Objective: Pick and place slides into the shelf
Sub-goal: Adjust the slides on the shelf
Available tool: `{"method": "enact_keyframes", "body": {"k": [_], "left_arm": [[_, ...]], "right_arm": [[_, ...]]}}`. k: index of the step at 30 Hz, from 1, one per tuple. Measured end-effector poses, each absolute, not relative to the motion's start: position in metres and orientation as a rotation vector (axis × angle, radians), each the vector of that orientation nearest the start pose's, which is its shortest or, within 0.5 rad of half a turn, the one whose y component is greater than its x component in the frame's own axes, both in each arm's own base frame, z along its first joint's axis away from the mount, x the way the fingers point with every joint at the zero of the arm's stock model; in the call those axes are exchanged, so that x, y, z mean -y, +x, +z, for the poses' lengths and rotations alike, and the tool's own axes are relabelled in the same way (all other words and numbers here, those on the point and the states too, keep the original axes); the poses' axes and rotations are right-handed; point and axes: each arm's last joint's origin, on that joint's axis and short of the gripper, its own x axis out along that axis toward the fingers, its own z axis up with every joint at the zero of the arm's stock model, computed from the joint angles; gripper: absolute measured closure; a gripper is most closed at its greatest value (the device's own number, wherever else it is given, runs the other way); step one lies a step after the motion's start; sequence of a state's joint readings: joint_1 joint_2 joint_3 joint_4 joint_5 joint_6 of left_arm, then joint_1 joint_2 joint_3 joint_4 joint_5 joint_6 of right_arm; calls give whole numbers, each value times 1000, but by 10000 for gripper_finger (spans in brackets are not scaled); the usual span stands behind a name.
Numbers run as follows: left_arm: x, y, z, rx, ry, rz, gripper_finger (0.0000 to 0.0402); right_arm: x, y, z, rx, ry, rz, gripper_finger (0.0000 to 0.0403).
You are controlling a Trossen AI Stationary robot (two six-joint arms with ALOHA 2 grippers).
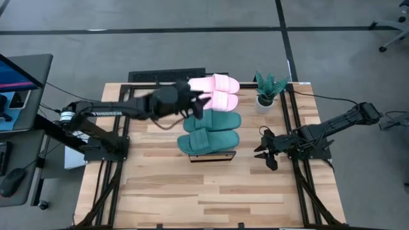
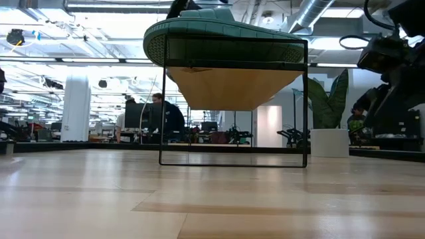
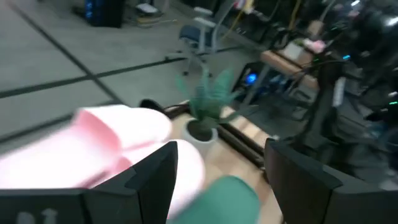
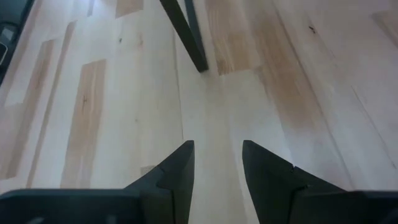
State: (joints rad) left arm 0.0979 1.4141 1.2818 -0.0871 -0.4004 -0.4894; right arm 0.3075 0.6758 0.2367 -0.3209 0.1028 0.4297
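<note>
1. Slides, high view: four slides lay in a row on the shelf (image 1: 213, 155), two pink slides (image 1: 217, 91) at the far end and two teal slides (image 1: 211, 131) at the near end. The left gripper (image 1: 199, 102) hovered at the inner edge of the pink pair, its arm stretched across the table (image 1: 160, 191) from the left mount. With every slide apparently seated, the step in hand was judged to be release and retreat; done well, the fingers would lift clear without dragging the nearer pink slide off the plank.
2. High view, other arm: the right gripper (image 1: 268, 152) waited low over the table, well apart from the shelf, with a potted plant (image 1: 268, 89) beyond it.
3. Low view: the shelf's black frame stood on the table, and one teal slide (image 2: 222, 40) overhung its top. The right gripper could be made out at the right edge here.
4. Left wrist view: the left gripper's fingers (image 3: 155, 180) stood wide apart and held nothing. A pink slide (image 3: 93, 149) lay just beyond one finger, a teal slide (image 3: 233, 199) between the two, and the plant (image 3: 205, 106) farther ahead.
5. Right wrist view: the right gripper's fingers (image 4: 177, 168) were parted by a narrow gap and empty, pointed down at bare table (image 4: 93, 93); a black leg of the shelf frame (image 4: 186, 34) showed ahead of the fingertips.
</note>
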Motion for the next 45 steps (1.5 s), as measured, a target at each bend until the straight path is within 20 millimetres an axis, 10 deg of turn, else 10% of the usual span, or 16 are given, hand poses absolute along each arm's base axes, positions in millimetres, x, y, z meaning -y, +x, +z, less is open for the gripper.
{"method": "enact_keyframes", "body": {"k": [19, 45], "left_arm": [[80, 290, 268, 76, -446, 356, 175], [101, 244, 217, 156, -507, 283, 175]], "right_arm": [[-37, 127, 154, -750, 188, 59, 274], [-38, 130, 157, -699, 199, 71, 274]]}}
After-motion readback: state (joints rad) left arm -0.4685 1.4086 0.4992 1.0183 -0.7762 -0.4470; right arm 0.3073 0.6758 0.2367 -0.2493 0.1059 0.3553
